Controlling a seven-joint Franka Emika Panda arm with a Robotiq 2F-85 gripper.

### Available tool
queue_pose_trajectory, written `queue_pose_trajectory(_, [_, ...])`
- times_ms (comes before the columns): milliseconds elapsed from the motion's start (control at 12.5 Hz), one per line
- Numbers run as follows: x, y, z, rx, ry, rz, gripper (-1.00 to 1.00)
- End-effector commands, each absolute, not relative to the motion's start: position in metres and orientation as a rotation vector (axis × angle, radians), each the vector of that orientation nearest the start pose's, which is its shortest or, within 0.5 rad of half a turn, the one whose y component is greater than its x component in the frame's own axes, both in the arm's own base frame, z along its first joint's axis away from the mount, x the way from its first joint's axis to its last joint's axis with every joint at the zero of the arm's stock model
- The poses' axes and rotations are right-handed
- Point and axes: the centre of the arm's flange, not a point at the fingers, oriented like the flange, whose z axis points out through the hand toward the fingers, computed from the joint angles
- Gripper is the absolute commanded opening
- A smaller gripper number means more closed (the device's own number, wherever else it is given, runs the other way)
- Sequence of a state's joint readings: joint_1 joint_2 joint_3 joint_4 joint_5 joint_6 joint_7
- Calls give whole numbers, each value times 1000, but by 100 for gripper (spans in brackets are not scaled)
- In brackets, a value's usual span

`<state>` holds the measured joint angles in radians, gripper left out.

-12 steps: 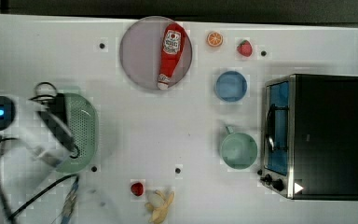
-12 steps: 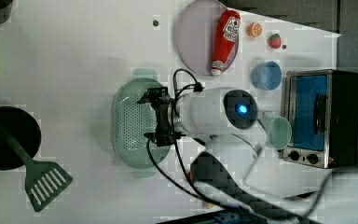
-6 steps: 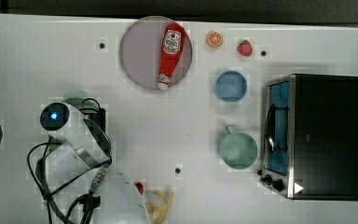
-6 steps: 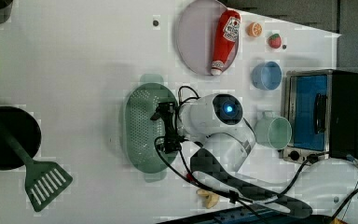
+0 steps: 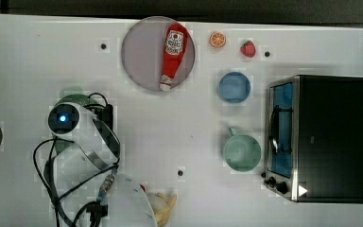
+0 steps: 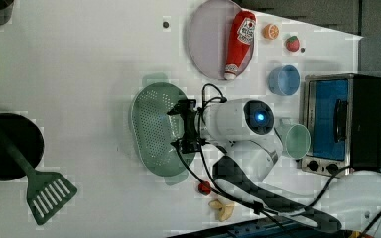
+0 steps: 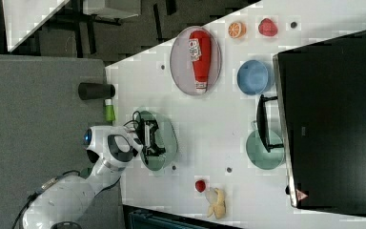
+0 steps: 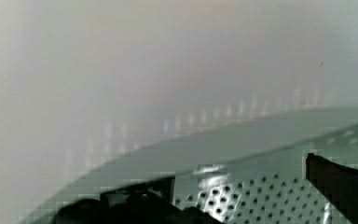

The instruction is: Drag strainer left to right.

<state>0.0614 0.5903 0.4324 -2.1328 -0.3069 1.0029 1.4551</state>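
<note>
- We see the gripper [image 6: 184, 125] with its jaws spread wide, hanging over the strainer [image 6: 155, 130], with nothing pinched between them.
- We judge that spread fits hooking a finger inside the wall, so that the colander can be pushed sideways rather than lifted.
- The strainer sits on the white table [image 6: 89, 59] towards the top view's left, well apart from the green mug [image 5: 241, 152] and blue bowl [image 5: 234, 87].
- In the top view the arm covers most of the strainer.
- In the wrist view we cannot tell whether the fingers [image 8: 340, 184] touch the perforated base.
</note>
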Motion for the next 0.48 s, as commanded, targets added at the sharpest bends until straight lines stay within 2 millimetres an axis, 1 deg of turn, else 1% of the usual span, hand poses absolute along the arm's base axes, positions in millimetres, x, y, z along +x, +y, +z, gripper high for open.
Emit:
queue_pose_trajectory(80, [478, 245, 162, -2221, 2260, 103, 100])
queue_pose_trajectory(240, [472, 223, 162, -2212, 2292, 98, 100])
queue_pose_trajectory(480, [472, 188, 158, -2242, 2265, 92, 100])
